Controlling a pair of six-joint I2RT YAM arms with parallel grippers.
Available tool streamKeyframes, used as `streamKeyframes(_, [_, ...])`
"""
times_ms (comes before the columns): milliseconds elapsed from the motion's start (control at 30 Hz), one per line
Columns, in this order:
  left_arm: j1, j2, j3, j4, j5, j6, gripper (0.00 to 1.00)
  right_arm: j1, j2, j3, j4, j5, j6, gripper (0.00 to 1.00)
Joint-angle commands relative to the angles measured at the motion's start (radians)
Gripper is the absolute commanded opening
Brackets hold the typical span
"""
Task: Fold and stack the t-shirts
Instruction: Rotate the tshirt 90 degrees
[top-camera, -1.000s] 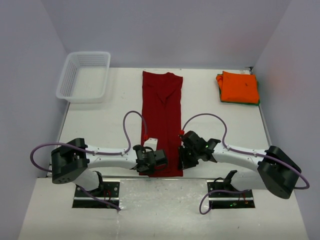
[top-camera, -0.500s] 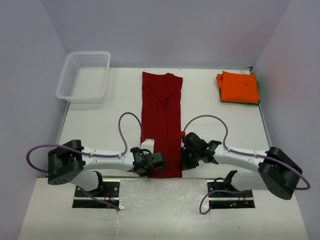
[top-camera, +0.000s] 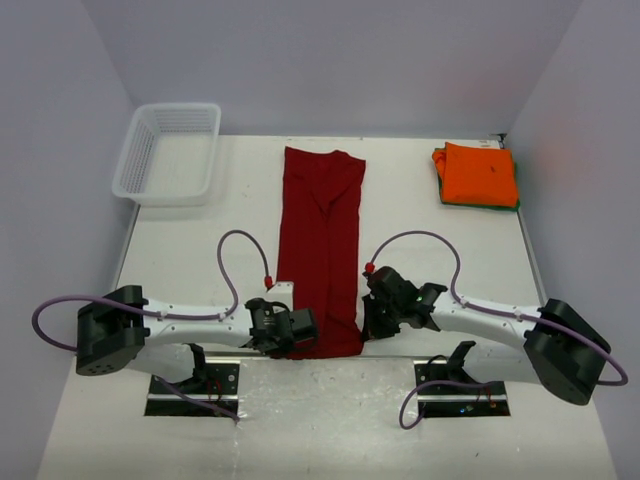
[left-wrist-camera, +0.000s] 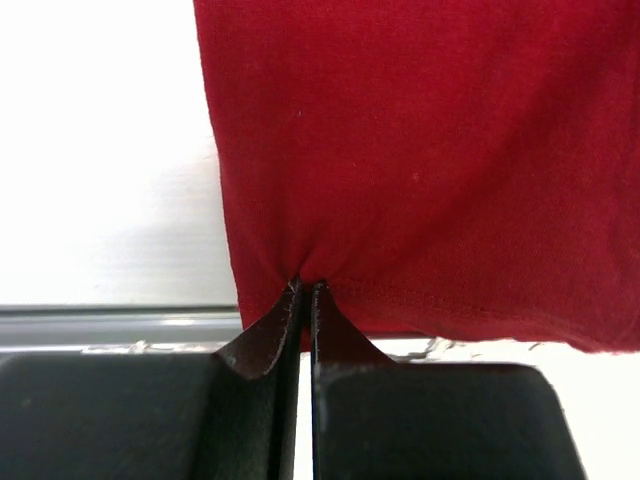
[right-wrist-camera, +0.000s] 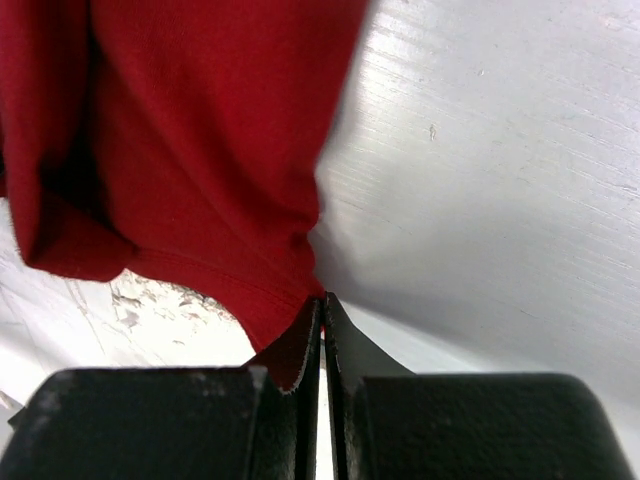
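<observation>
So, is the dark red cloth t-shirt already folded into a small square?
Partly folded: dark red t-shirt lies as one long narrow strip.

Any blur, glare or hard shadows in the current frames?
Top external: even light, sharp, no glare on the table. Left wrist: dark red t-shirt crisp, hem stitching readable. Right wrist: cloth edge at top soft, grey shadow on the table beside it, mild sheen upper right.

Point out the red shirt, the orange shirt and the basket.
red shirt (top-camera: 322, 235): top view, middle of the cloth
orange shirt (top-camera: 480, 175): top view, its centre
basket (top-camera: 128, 155): top view, left wall
</observation>
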Motion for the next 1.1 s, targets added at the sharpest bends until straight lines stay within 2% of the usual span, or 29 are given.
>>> streamKeyframes(0, [-0.013, -0.015, -0.006, -0.154, -0.004, -0.025, 0.00, 0.005, 0.013, 0.004, -0.027, 0.039, 0.008, 0.00])
streamKeyframes(200, [-0.033, -0.015, 0.032, -0.183, -0.017, -0.045, 0.00, 0.007, 0.033, 0.010, -0.009, 0.004, -0.012, 0.01])
streamKeyframes(233, [-0.035, -0.013, 0.034, -0.182, -0.018, -0.041, 0.00, 0.007, 0.037, 0.011, -0.004, -0.004, -0.026, 0.05])
streamKeyframes(300, [-0.038, -0.002, 0.046, -0.179, -0.023, -0.039, 0.00, 0.007, 0.031, 0.017, 0.002, -0.005, -0.037, 0.20])
streamKeyframes(333, [-0.039, 0.002, 0.049, -0.174, -0.023, -0.036, 0.00, 0.007, 0.027, 0.023, -0.001, -0.007, -0.053, 0.37])
streamKeyframes(433, [-0.041, 0.034, 0.060, -0.160, -0.020, -0.022, 0.00, 0.007, -0.003, 0.063, -0.046, 0.027, -0.070, 0.49])
streamKeyframes(533, [-0.044, 0.064, 0.077, -0.137, -0.017, 0.001, 0.00, 0.005, -0.006, 0.131, -0.107, 0.071, -0.077, 0.52])
streamKeyframes(800, [-0.052, 0.084, 0.106, -0.125, -0.020, 0.024, 0.00, -0.042, 0.264, 0.358, -0.139, 0.143, -0.112, 0.51])
streamKeyframes(1033, [-0.059, 0.042, 0.100, -0.128, -0.029, 0.036, 0.00, -0.226, 0.434, 0.534, -0.142, 0.108, -0.172, 0.46])
streamKeyframes(1067, [-0.059, 0.035, 0.100, -0.133, -0.033, 0.041, 0.00, -0.252, 0.444, 0.556, -0.152, 0.113, -0.191, 0.40])
